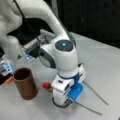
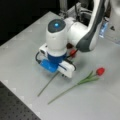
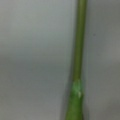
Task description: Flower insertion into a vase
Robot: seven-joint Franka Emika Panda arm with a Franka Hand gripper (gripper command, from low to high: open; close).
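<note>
Wrist view: flower stem point(image 3: 79, 50), fingers point(image 1: 61, 103) apparently over it.

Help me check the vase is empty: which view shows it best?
A front view shows the vase whole: upright on the table, dark inside, no stem in it, left of the hand, which is low over a flower. The opposite front view and the wrist view do not show it.

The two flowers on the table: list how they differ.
The covered flower lies under the gripper, so only its red head, stem end and part of its leaves show; the free flower lies apart from the gripper, fully in view. The free flower shows leaves below its head; the covered flower's are partly hidden. Both have red heads and long green stems, and lie flat on the table, outside the vase.
</note>
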